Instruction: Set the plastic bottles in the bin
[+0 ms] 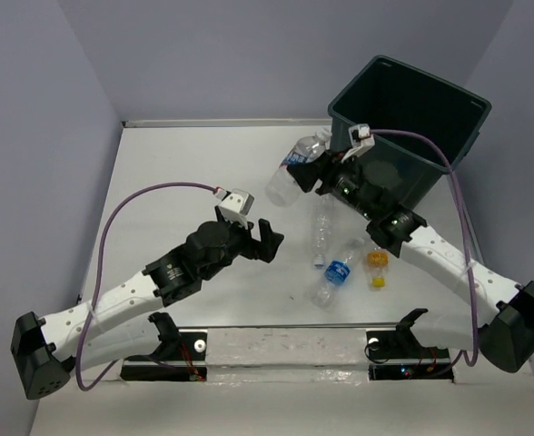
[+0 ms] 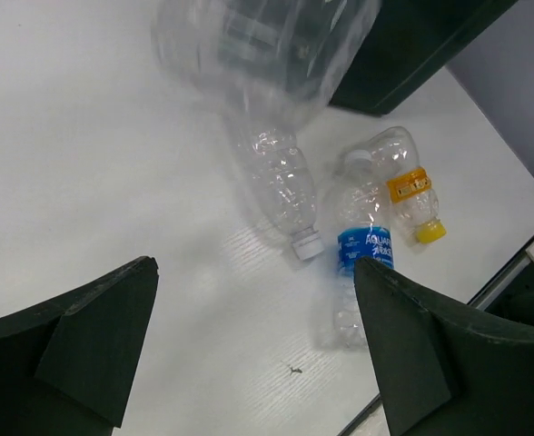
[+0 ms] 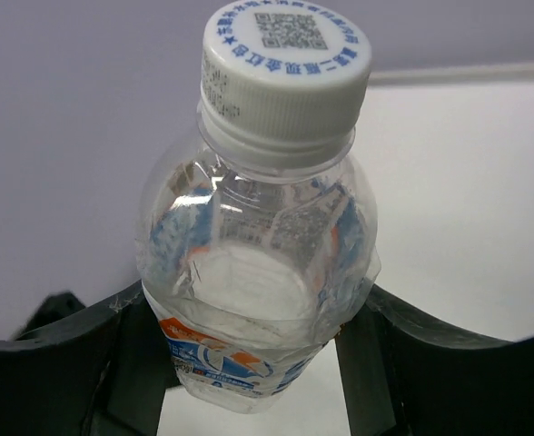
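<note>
Filling the right wrist view, a clear plastic bottle (image 3: 258, 263) with a white cap and a blue and orange label sits clamped between the two dark fingers of the right claw (image 3: 249, 341), which press on its sides. The fingers are cut off by the lower edge and the bottle's base shows between them. From the top view this held bottle (image 1: 299, 163) hangs tilted, cap toward the bin (image 1: 430, 80), just left of the bin's near corner and outside its rim, with the right claw (image 1: 319, 174) between bottle and bin wall. The bin's inside is too dark to tell what it holds. In the left wrist view the same bottle (image 2: 258, 45) is a blurred shape cut off at the top edge, and only a dark corner of the bin (image 2: 412, 45) shows. Nearer than the bin, three more bottles lie on the white surface (image 1: 185, 163): an unlabelled clear bottle (image 1: 321, 227) closest to the bin, a blue-labelled bottle (image 1: 337, 272) beyond it, and an orange-banded bottle (image 1: 376, 263) with a yellow cap just beside that one. The left claw (image 1: 267, 238) is well to the left of the bin, spread wide with nothing between its fingers.
</note>
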`<state>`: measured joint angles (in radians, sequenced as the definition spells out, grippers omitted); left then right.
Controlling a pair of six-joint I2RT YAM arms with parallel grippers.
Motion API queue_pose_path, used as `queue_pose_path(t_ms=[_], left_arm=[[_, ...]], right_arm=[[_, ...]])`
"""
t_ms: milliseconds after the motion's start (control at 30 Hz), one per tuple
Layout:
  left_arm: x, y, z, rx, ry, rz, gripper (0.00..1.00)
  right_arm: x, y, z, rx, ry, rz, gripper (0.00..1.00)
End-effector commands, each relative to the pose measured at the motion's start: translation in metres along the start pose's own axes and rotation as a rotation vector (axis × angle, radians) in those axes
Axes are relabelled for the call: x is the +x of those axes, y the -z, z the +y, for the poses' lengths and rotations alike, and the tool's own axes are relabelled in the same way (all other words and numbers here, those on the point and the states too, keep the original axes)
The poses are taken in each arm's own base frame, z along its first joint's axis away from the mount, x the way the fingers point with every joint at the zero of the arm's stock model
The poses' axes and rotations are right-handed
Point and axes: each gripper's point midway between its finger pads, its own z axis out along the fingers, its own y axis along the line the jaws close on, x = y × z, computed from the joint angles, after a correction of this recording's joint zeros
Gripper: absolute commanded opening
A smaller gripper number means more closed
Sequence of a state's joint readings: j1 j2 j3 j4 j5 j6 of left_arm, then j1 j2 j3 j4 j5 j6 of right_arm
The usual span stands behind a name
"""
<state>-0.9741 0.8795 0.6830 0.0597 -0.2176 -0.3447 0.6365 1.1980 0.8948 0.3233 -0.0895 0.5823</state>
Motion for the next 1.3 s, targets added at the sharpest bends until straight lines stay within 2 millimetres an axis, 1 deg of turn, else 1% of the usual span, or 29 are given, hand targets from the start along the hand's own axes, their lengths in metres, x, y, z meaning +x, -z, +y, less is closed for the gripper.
queue_pose_path(t_ms=[0, 67, 100, 133, 167, 200, 233, 267, 300, 367, 400, 500, 533, 600, 633, 733, 800, 867, 900, 933, 1000, 1033, 1067, 1100, 1133, 1167, 1200, 1233, 1267], left_arm=[[0.016, -0.002, 0.0, 0.0, 0.024, 0.04, 0.99], [0.023, -0.012, 0.001, -0.018, 0.032, 0.064, 0.99], [0.025, -0.016, 0.0, -0.02, 0.041, 0.073, 0.99], [0.021, -0.021, -0.004, -0.017, 0.053, 0.063, 0.99], [0.03, -0.031, -0.003, -0.032, 0.054, 0.09, 0.99], [0.031, -0.036, -0.004, -0.035, 0.058, 0.091, 0.99], [0.031, -0.042, -0.005, -0.044, 0.074, 0.09, 0.99], [0.033, -0.054, -0.007, -0.053, 0.079, 0.095, 0.99], [0.034, -0.061, -0.007, -0.061, 0.08, 0.096, 0.99], [0.035, -0.082, -0.013, -0.07, 0.085, 0.109, 0.99], [0.037, -0.089, -0.015, -0.071, 0.082, 0.119, 0.99], [0.045, -0.113, -0.02, -0.077, 0.066, 0.154, 0.99], [0.047, -0.118, -0.02, -0.086, 0.06, 0.159, 0.99], [0.059, -0.132, -0.018, -0.107, 0.041, 0.193, 0.99], [0.063, -0.136, -0.019, -0.105, 0.035, 0.206, 0.99], [0.08, -0.152, -0.022, -0.088, 0.01, 0.257, 0.99], [0.089, -0.162, -0.027, -0.066, 0.008, 0.282, 0.99], [0.086, -0.169, -0.032, -0.052, 0.01, 0.271, 0.99], [0.091, -0.172, -0.031, -0.051, 0.004, 0.279, 0.99], [0.092, -0.175, -0.032, -0.048, 0.002, 0.277, 0.99], [0.095, -0.185, -0.033, -0.049, -0.006, 0.27, 0.99], [0.097, -0.188, -0.031, -0.053, -0.008, 0.273, 0.99], [0.102, -0.195, -0.031, -0.058, -0.009, 0.28, 0.99], [0.104, -0.198, -0.031, -0.061, -0.009, 0.281, 0.99], [0.108, -0.205, -0.03, -0.069, -0.008, 0.283, 0.99], [0.104, -0.206, -0.032, -0.066, -0.007, 0.277, 0.98], [0.112, -0.21, -0.027, -0.085, -0.013, 0.288, 0.97], [0.114, -0.212, -0.025, -0.092, -0.013, 0.29, 0.95], [0.118, -0.214, -0.023, -0.098, -0.016, 0.295, 0.93]], right_arm=[[-0.124, 0.021, 0.025, 0.135, 0.288, -0.277, 0.48], [-0.169, 0.038, 0.026, 0.237, 0.356, -0.382, 0.47], [-0.202, 0.051, 0.039, 0.263, 0.387, -0.457, 0.47], [-0.227, 0.065, 0.028, 0.38, 0.462, -0.51, 0.46], [-0.244, 0.073, 0.023, 0.444, 0.494, -0.544, 0.45], [-0.254, 0.074, 0.013, 0.519, 0.546, -0.551, 0.45], [-0.279, 0.089, 0.008, 0.623, 0.6, -0.593, 0.45], [-0.29, 0.093, 0.0, 0.676, 0.625, -0.603, 0.45], [-0.304, 0.103, -0.02, 0.765, 0.65, -0.616, 0.45], [-0.32, 0.109, -0.045, 0.864, 0.675, -0.621, 0.45], [-0.328, 0.117, -0.069, 0.936, 0.677, -0.622, 0.45], [-0.334, 0.124, -0.1, 1.001, 0.669, -0.599, 0.47], [-0.336, 0.128, -0.114, 1.02, 0.655, -0.589, 0.61], [-0.334, 0.126, -0.129, 1.028, 0.635, -0.558, 0.91], [-0.321, 0.118, -0.137, 1.0, 0.608, -0.49, 0.99], [-0.311, 0.112, -0.131, 0.943, 0.549, -0.446, 1.0], [-0.308, 0.114, -0.107, 0.832, 0.509, -0.468, 1.0], [-0.301, 0.114, -0.091, 0.742, 0.489, -0.463, 0.99], [-0.289, 0.114, -0.079, 0.663, 0.457, -0.448, 0.97], [-0.284, 0.118, -0.078, 0.656, 0.43, -0.455, 0.95], [-0.258, 0.107, -0.062, 0.511, 0.385, -0.393, 0.94], [-0.229, 0.097, -0.046, 0.356, 0.326, -0.331, 0.92], [-0.214, 0.094, -0.038, 0.279, 0.302, -0.304, 0.92], [-0.208, 0.091, -0.025, 0.19, 0.29, -0.312, 0.91], [-0.18, 0.088, -0.019, 0.108, 0.227, -0.262, 0.9], [-0.167, 0.086, -0.016, 0.074, 0.206, -0.238, 0.89], [-0.157, 0.085, -0.011, 0.043, 0.187, -0.215, 0.89], [-0.141, 0.083, 0.001, -0.003, 0.18, -0.181, 0.89], [-0.131, 0.082, 0.004, -0.015, 0.173, -0.162, 0.89]])
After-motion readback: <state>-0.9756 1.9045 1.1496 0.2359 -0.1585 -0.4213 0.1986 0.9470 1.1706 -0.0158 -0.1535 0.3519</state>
